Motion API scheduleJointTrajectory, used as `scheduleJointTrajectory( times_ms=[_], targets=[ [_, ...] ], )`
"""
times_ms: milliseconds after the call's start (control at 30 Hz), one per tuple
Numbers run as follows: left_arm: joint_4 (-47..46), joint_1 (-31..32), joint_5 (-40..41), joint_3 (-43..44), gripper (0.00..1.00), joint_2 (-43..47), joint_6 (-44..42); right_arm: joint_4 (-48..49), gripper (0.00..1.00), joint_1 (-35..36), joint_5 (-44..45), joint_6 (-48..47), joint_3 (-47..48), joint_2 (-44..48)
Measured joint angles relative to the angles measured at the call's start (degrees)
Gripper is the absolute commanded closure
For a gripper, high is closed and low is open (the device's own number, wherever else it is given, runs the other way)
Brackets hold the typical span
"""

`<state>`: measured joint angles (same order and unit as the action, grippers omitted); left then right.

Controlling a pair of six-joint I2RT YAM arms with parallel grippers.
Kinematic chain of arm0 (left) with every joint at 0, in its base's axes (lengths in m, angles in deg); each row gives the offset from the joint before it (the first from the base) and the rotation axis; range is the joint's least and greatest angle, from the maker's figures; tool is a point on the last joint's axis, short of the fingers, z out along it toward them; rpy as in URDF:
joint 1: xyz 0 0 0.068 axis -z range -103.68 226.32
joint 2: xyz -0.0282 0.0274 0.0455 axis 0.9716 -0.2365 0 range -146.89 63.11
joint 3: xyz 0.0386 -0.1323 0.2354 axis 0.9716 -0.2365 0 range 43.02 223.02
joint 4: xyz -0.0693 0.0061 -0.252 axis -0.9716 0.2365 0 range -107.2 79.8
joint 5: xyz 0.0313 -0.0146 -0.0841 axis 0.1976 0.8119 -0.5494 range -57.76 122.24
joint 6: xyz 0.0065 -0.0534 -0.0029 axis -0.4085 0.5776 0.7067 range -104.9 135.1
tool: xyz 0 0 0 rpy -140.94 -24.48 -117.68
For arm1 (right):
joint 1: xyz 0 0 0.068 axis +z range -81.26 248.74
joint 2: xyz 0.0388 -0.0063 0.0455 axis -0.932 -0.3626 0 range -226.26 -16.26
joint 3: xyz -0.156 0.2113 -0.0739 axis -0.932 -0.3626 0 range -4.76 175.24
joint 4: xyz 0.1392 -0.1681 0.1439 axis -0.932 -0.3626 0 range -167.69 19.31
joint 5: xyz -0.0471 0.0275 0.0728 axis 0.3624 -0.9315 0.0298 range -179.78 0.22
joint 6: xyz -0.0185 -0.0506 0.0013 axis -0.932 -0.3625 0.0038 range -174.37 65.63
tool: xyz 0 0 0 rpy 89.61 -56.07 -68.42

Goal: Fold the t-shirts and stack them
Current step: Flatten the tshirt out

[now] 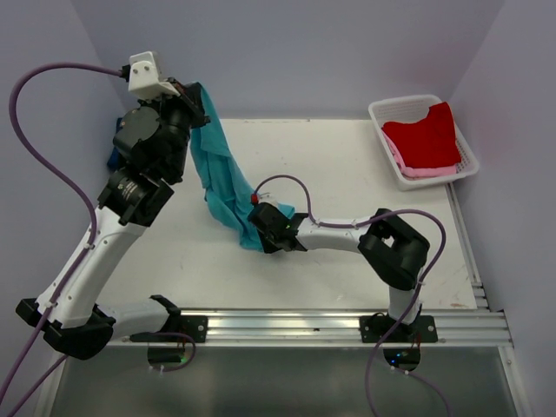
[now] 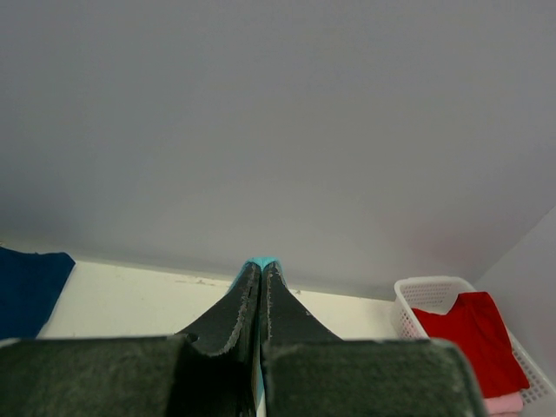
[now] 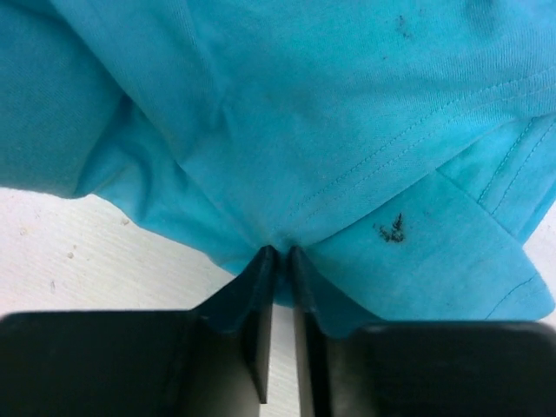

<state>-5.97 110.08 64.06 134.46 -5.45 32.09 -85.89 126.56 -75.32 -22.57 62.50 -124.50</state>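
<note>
The teal shirt [image 1: 221, 174] is pinched at both ends. The left gripper [image 1: 193, 91], raised high at the far left, has its jaws pressed together on the shirt's top edge; in the left wrist view only a sliver of teal shows past the tips. The right gripper [image 1: 254, 228], low over the middle of the table [image 1: 347, 174], is nearly closed and clamps a fold of the shirt's lower edge.

The shirt hangs between them as a narrow, bunched band with creases along its length. Stitched hems and a few dark specks show up close [image 3: 304, 104]. Its long axis slants from the far left, up high, down to the near right.

A navy shirt [image 2: 26, 287] lies at the table's far left. At the far right, a white basket [image 1: 391, 109] holds a folded red shirt [image 1: 424, 135] on a pink shirt [image 1: 417, 171].
</note>
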Motion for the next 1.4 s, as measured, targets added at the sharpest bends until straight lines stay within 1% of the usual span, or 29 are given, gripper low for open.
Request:
scheduleJointTrajectory(
  times_ms=[33,67,267,500,700,900,967,1033,1300,1400],
  targets=[
    [0.0,0.0,0.0,-0.22,1.0,0.02,0.0,0.0,0.93,0.0,-0.02,0.09,0.0,0.0],
    [0.04,0.0,0.0,-0.39,1.0,0.02,0.0,-0.02,0.95,0.02,-0.02,0.09,0.0,0.0],
    [0.11,0.0,0.0,-0.61,1.0,0.0,0.0,0.42,0.97,0.04,0.0,0.28,-1.31,1.07],
    [0.13,0.0,-0.04,-1.38,1.0,0.02,0.0,-1.64,1.0,0.31,1.36,-0.09,-4.42,8.24],
    [-0.04,0.0,-0.04,-1.57,1.0,0.07,0.02,-2.78,1.0,0.31,4.0,-1.25,-4.39,14.73],
    [0.0,0.0,-0.04,-2.1,1.0,0.15,0.0,-3.8,1.0,0.31,4.74,-1.62,-4.37,15.1],
    [0.04,0.0,-0.04,-2.21,1.0,0.22,0.0,-3.78,0.94,0.31,4.72,-1.64,-4.37,14.84],
    [0.02,0.0,-0.02,-2.21,1.0,0.31,0.0,-3.76,0.91,0.31,4.68,-1.62,-4.37,14.23],
    [0.0,0.0,-0.04,-2.29,1.0,1.07,0.0,-3.28,0.89,0.31,3.63,-1.57,-4.02,9.07],
    [0.02,0.0,-0.04,-2.32,1.0,1.18,0.0,-2.67,0.87,0.31,2.47,-1.38,-3.56,6.34]
  ],
)
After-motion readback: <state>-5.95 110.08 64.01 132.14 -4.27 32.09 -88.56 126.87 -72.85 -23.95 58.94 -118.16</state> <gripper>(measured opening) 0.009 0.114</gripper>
